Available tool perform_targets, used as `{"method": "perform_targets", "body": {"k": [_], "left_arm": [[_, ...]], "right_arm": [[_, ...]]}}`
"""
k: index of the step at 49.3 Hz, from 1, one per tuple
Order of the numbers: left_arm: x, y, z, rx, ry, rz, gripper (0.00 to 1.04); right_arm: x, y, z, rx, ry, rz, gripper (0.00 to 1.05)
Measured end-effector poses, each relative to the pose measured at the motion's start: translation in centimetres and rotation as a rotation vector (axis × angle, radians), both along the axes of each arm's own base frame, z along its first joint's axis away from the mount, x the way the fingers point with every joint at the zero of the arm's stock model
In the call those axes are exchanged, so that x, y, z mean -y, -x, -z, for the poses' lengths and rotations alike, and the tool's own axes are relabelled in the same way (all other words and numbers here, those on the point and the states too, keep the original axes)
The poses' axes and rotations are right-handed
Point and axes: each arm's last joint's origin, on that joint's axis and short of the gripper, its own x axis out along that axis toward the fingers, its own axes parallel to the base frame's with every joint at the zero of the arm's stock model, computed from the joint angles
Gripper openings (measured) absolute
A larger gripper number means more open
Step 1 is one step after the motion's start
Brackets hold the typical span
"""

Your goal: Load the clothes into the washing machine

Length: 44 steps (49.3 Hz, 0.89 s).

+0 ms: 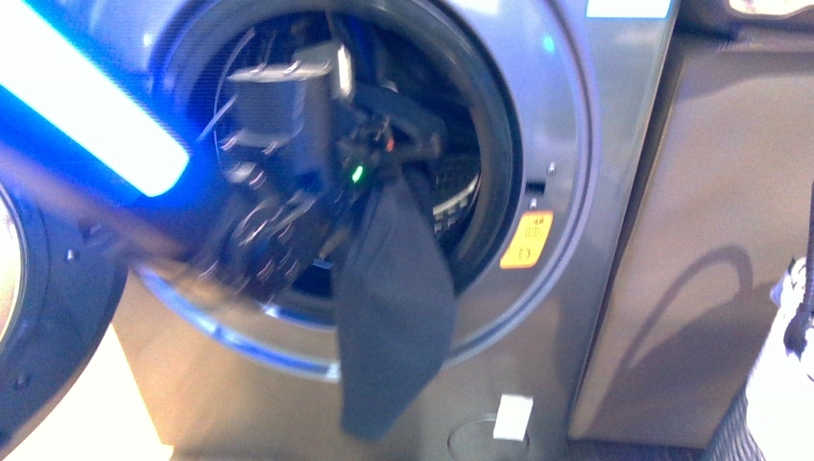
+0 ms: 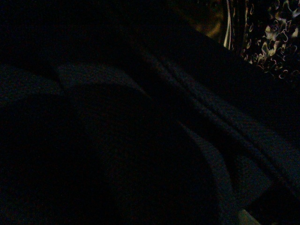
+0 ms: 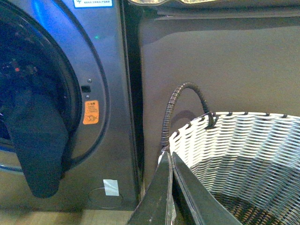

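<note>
The washing machine (image 1: 576, 144) fills the front view, its porthole open and the drum dark behind. My left arm reaches into the porthole, and my left gripper (image 1: 395, 144) is shut on the clothes (image 1: 394, 307), a dark navy garment. The garment hangs from the opening, over the gasket and down the machine's front. The right wrist view shows the same clothes (image 3: 40, 140) draped out of the washing machine (image 3: 110, 93). My right gripper (image 3: 168, 157) is shut with nothing in it, beside a basket. The left wrist view is dark.
The machine's door (image 1: 38, 317) stands open at the left. A plain grey-brown cabinet (image 1: 710, 240) adjoins the machine on the right. A white woven basket (image 3: 243, 150) with a dark handle (image 3: 187, 93) stands before the cabinet, close by my right gripper.
</note>
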Motion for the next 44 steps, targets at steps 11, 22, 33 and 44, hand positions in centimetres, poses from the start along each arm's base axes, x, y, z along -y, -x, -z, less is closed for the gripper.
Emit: {"method": "perform_targets", "body": {"k": [11, 22, 33, 44], "left_arm": [[-0.6, -3.2, 0.0, 0.022, -0.069, -0.059, 0.11], [-2.5, -5.8, 0.2, 0.015, -0.084, -0.162, 0.11], [-3.8, -7.4, 0.0, 0.012, -0.099, -0.226, 0.11], [-3.2, -8.4, 0.0, 0.014, -0.116, -0.264, 0.11]], "right_arm": [[0.0, 0.5, 0.8, 0.005, 0.0, 0.0, 0.02], [0.0, 1.3, 1.3, 0.01, 0.0, 0.0, 0.02], [0.0, 1.3, 1.9, 0.005, 0.0, 0.0, 0.02], [0.0, 1.3, 3.0, 0.003, 0.0, 0.0, 0.02]]}}
